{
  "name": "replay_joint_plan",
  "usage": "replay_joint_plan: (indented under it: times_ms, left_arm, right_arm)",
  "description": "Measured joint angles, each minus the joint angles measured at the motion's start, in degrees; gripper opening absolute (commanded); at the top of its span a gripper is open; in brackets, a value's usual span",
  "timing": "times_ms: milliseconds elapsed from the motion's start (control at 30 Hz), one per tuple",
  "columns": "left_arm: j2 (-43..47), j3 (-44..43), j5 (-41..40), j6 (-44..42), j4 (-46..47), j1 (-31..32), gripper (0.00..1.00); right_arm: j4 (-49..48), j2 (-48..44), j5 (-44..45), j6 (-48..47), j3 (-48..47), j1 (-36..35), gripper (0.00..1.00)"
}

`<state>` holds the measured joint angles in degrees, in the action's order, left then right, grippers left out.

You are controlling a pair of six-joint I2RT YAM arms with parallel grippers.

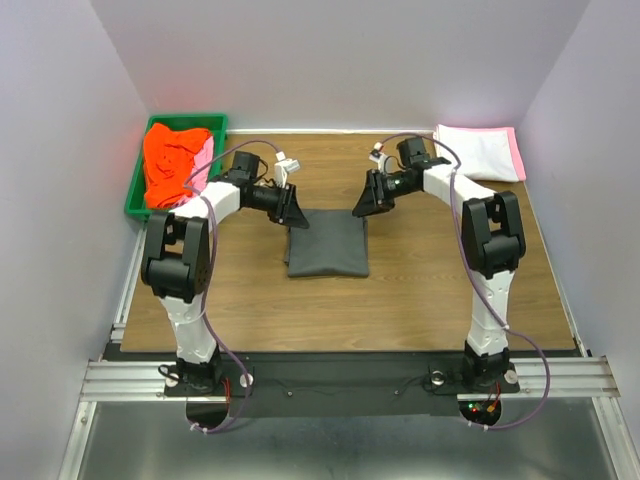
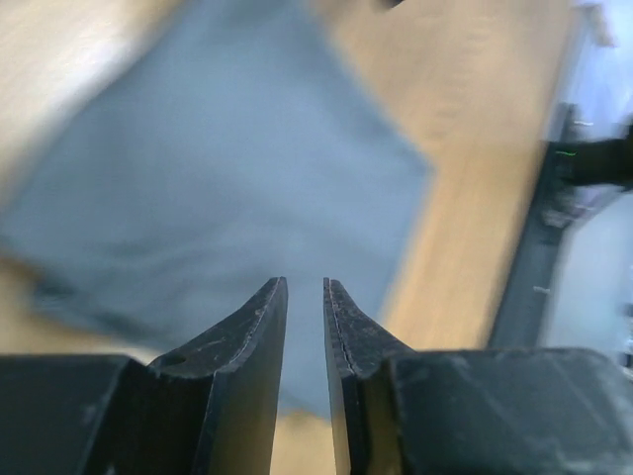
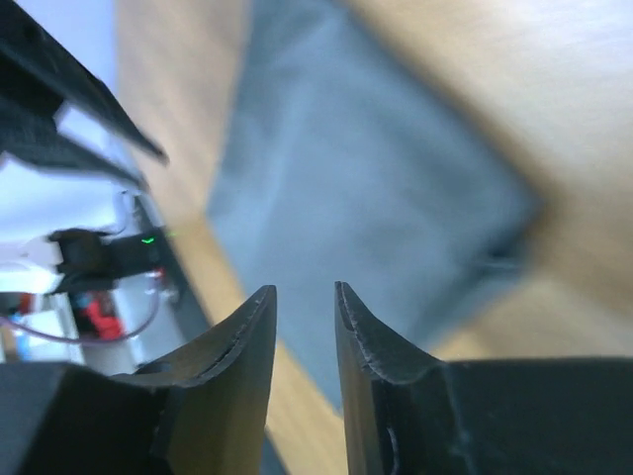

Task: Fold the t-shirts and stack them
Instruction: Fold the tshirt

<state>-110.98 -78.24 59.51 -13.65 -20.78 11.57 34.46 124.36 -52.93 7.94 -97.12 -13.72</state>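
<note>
the folded charcoal t-shirt [image 1: 327,243] lies flat mid-table, near-square, its slightly longer side running left to right; no collar shows, so i cannot tell which way it points. the left gripper [image 1: 297,215] hovers at its far left corner and the right gripper [image 1: 362,207] at its far right, equally near, both with jaws slightly parted and holding nothing.

Plain pale walls [image 1: 330,60] enclose a brown wood-grain tabletop [image 1: 420,290]. A dark beam edges its near side.
</note>
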Motion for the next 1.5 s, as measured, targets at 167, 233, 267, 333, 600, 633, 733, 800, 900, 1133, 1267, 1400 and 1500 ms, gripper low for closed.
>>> replay_joint_plan:
  times_ms: [167, 233, 267, 333, 600, 633, 733, 800, 900, 1133, 1267, 1400, 1500]
  left_arm:
    - [7.56, 8.39, 3.3, 9.81, 8.94, 6.75, 0.33]
    - [8.37, 10.56, 3.69, 12.35, 11.5, 8.94, 0.33]
    - [8.92, 12.94, 3.65, 13.92, 13.81, 10.4, 0.33]
    - [9.27, 16.22, 3.43, 16.52, 16.17, 11.45, 0.32]
    - [1.73, 21.24, -2.51, 24.55, 25.62, 10.75, 0.29]
    - [-0.61, 21.27, -2.58, 25.51, 26.45, 10.64, 0.29]
    - [-2.49, 21.29, 0.13, 27.52, 28.28, 9.9, 0.29]
    - [-2.49, 21.31, 0.22, 27.36, 28.52, 9.94, 0.3]
    - [-1.92, 21.62, 0.55, 26.05, 28.2, 9.88, 0.31]
    - [7.87, 21.99, 0.39, 15.3, 18.29, 9.29, 0.32]
    - [12.15, 21.94, 1.03, 8.66, 12.59, 8.17, 0.32]
    - [10.05, 22.03, 0.81, 5.64, 9.44, 5.4, 0.33]
    - [4.46, 22.01, 0.04, 5.07, 9.03, 1.81, 0.33]
  right_arm:
    - [-5.77, -3.34, -2.64, 8.31, 6.08, -5.79, 0.32]
    - [-6.75, -2.8, -2.58, 11.1, 6.1, -7.72, 0.31]
    - [-7.3, -2.23, -2.56, 12.59, 5.88, -9.14, 0.3]
    - [-8.55, -1.33, -2.51, 14.97, 5.62, -10.32, 0.28]
    - [-12.83, 5.6, -1.97, 20.02, 5.55, -10.54, 0.22]
    - [-13.31, 6.4, -1.84, 20.15, 6.1, -10.34, 0.21]
    - [-13.88, 8.26, -3.26, 20.41, 7.19, -9.9, 0.2]
    - [-14.16, 8.61, -4.11, 20.39, 7.17, -9.6, 0.2]
    - [-14.05, 8.76, -5.03, 20.2, 6.47, -9.44, 0.22]
    - [-13.94, 3.43, -7.56, 17.64, 7.34, -9.14, 0.31]
    - [-14.58, -4.52, -10.01, 16.83, 12.48, -8.98, 0.31]
    - [-15.54, -7.76, -12.61, 16.02, 18.47, -9.01, 0.3]
    - [-15.5, -4.94, -13.14, 15.3, 23.15, -9.01, 0.27]
